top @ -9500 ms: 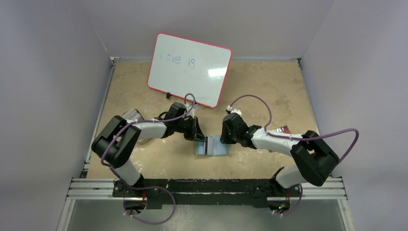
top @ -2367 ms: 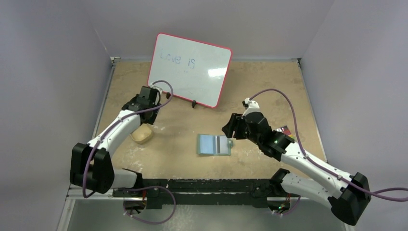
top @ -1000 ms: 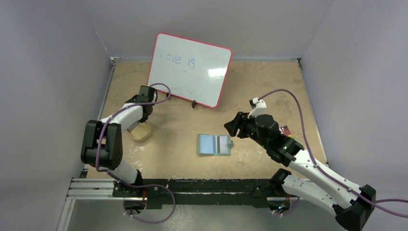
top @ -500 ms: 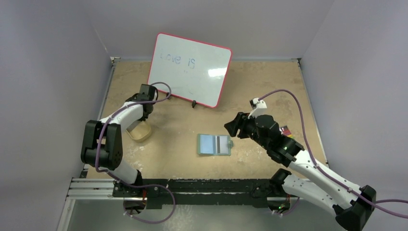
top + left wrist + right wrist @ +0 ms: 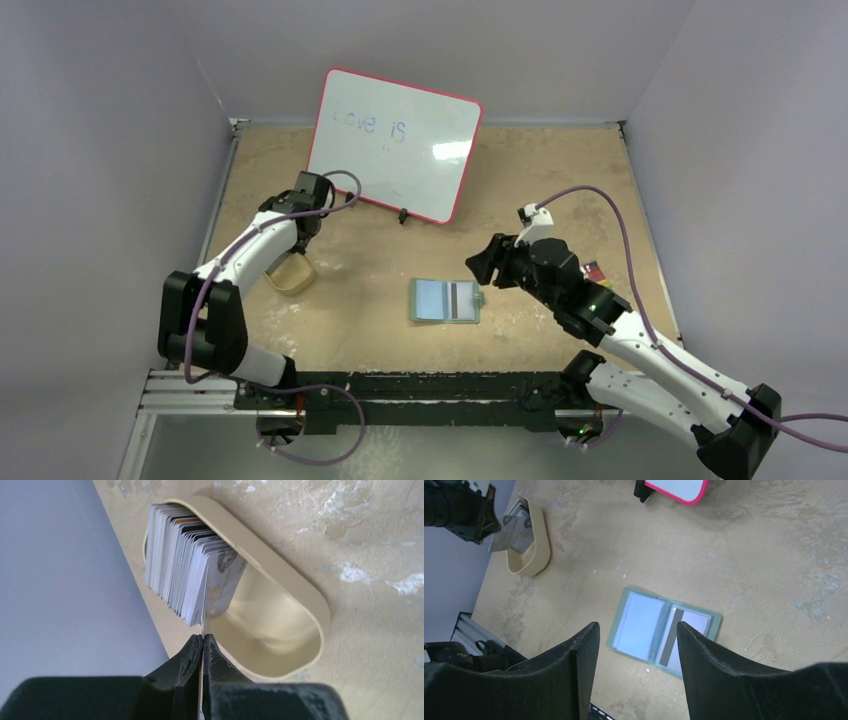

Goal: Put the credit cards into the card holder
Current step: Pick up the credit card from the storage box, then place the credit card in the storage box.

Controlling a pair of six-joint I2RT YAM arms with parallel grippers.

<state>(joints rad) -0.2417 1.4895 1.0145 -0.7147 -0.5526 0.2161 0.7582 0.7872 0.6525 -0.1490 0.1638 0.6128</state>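
Observation:
The sage-green card holder (image 5: 445, 300) lies open on the table, a pale blue card (image 5: 636, 625) in its left half and a whitish card with a dark stripe (image 5: 684, 635) in its right half. My right gripper (image 5: 636, 625) hovers above it, open and empty; from above it (image 5: 478, 268) sits just right of the holder. My left gripper (image 5: 202, 637) is shut on the edge of one credit card (image 5: 222, 582) at the near end of a packed stack of cards (image 5: 172, 565) that stands in a beige oval tray (image 5: 300, 605).
A pink-framed whiteboard (image 5: 395, 145) stands propped at the back. The beige tray (image 5: 290, 278) sits near the table's left edge, close to the grey wall. A small dark and red object (image 5: 594, 270) lies at the right, behind my right arm.
My left gripper has closed onto a card at the tray, and the left arm has moved a long way. The right arm has risen and its gripper has opened; the card holder has hardly moved.

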